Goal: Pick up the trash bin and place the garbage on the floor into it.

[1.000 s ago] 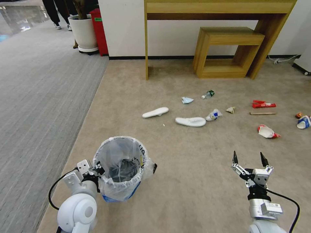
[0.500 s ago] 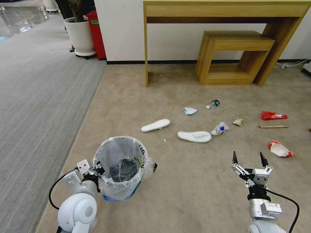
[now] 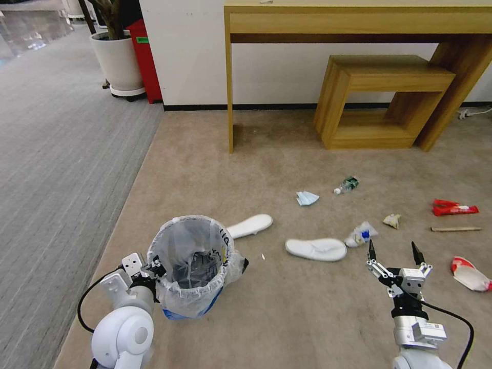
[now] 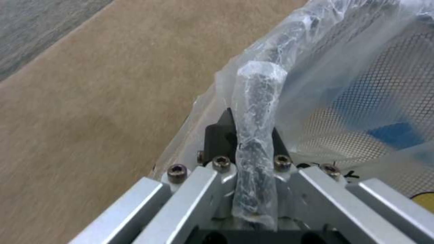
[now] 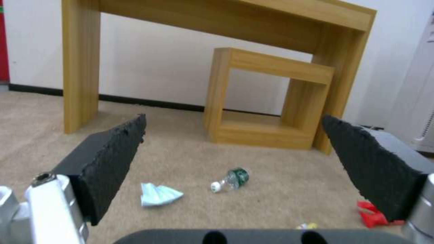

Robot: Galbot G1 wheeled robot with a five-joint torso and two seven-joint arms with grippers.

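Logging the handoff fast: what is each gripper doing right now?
Left gripper: shut on the trash bin, clamping its bag-covered rim.
Right gripper: open, holding nothing, above the floor.

The trash bin is showing dark perforated mesh under a crinkly, glossy translucent plastic bag. The left gripper is gleaming in brushed metal, its fingers matt black. The right gripper is wearing rough, foamy black fingers. The floor is looking like matt short-pile carpet, with smooth wood-grain furniture at 12 o'clock.
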